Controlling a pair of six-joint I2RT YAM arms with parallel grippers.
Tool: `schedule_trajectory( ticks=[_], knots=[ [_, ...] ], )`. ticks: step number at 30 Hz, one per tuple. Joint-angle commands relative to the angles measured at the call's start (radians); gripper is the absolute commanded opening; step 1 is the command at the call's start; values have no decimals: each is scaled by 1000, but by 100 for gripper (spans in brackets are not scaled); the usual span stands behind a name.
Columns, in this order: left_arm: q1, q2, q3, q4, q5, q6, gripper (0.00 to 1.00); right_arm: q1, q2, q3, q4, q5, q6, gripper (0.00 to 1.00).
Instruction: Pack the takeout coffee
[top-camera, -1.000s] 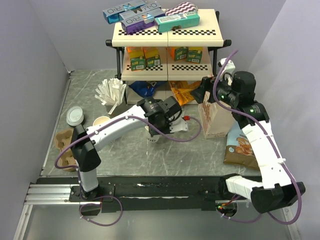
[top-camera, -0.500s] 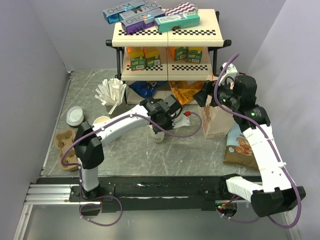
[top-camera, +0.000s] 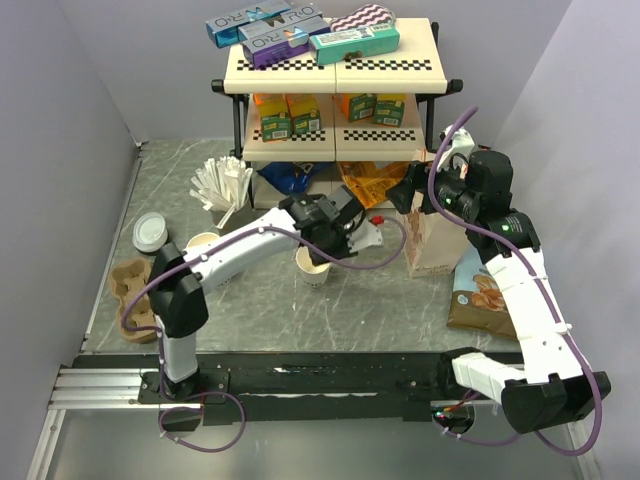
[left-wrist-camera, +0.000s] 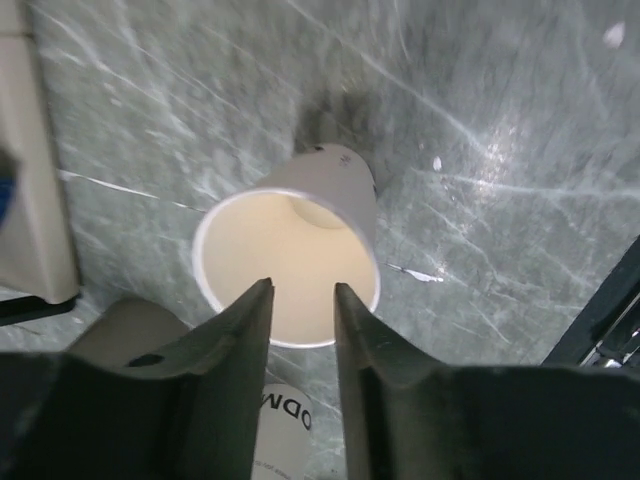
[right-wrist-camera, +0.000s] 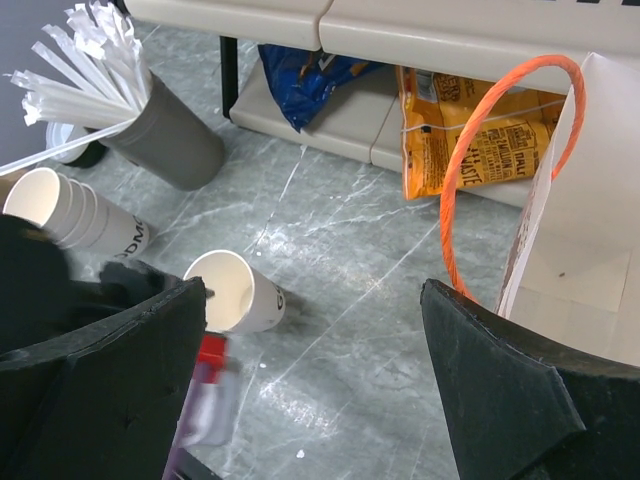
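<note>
The takeout coffee cup (top-camera: 312, 266) is white with a cream inside and stands open-side up on the marble table. It also shows in the left wrist view (left-wrist-camera: 290, 255) and the right wrist view (right-wrist-camera: 236, 290). My left gripper (top-camera: 325, 248) hovers just above its rim, the jaws a little apart and empty (left-wrist-camera: 302, 288). My right gripper (top-camera: 412, 192) is wide open and empty (right-wrist-camera: 312, 300), beside the top of the white paper bag (top-camera: 432, 236), whose orange handle (right-wrist-camera: 452, 150) stands up.
A stack of paper cups (right-wrist-camera: 70, 215) lies left of the cup. A dark grey cup of white sticks (top-camera: 225, 195), a lid (top-camera: 150, 232) and a cardboard cup carrier (top-camera: 130, 285) are at the left. A shelf (top-camera: 335, 100) stands behind. A snack bag (top-camera: 485, 290) lies at the right.
My left gripper carried the cup slightly right, then began to open, and the cup's open mouth now shows. The right gripper shifted a little by the bag.
</note>
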Motion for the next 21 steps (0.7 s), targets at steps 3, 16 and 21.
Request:
schedule_trajectory(
  ticks=[3,16,21],
  knots=[
    [74,-226,117,-65,16,-47,52,-7,10,17,15,-10,12,93],
    [346,-739,-579,-43,99,468,80,-5,108,49,59,-77,76,93],
    [287,-581,-619,-6,11,499,72,-4,135,87,64,-88,78,93]
  ],
)
